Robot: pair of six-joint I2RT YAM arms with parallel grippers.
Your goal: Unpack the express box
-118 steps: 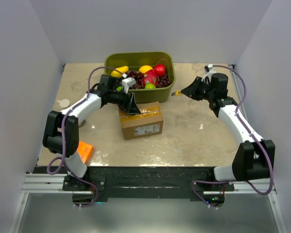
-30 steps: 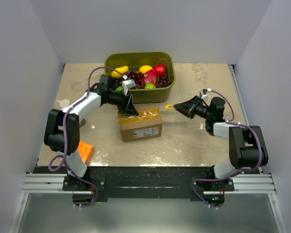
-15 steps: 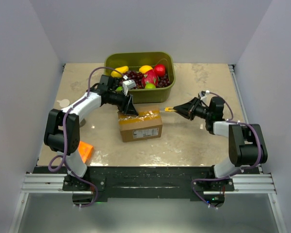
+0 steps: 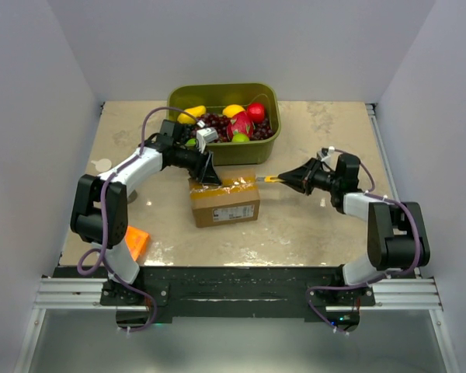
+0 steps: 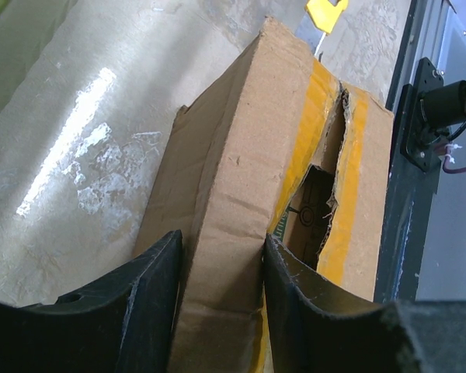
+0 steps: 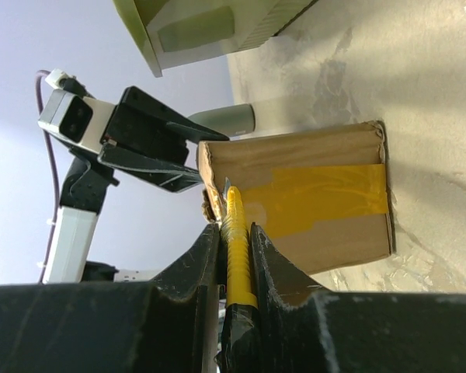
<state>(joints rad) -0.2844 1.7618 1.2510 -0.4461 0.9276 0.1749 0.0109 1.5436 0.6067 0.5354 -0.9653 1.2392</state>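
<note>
From above: one express box (image 4: 225, 200) is sitting on the table (image 4: 311, 221), and everything else is placing itself around it. Just behind the box, one olive tub (image 4: 245, 152) is holding a heap of fruit (image 4: 233, 123): dark grapes, two yellow pieces, two red ones and something green. One flat orange box (image 4: 136, 239) is lying well off the express box's near corner on the left arm's side. Two grippers are working. The left gripper (image 4: 210, 174) is bearing on the box's far corner, and the right gripper (image 4: 286, 179) is hovering just off the opposite end, clenching one yellow cutter (image 4: 270, 178).

Left wrist view: two fingers (image 5: 144, 307) are clamping the box's cardboard end between them. The yellow tape (image 5: 311, 132) on top is gaping along a split, with dark interior showing.

Right wrist view: the fingers are squeezing the cutter's handle, and its tip is pointing at the box's taped end, right by the edge; whether it is touching, I cannot tell
</note>
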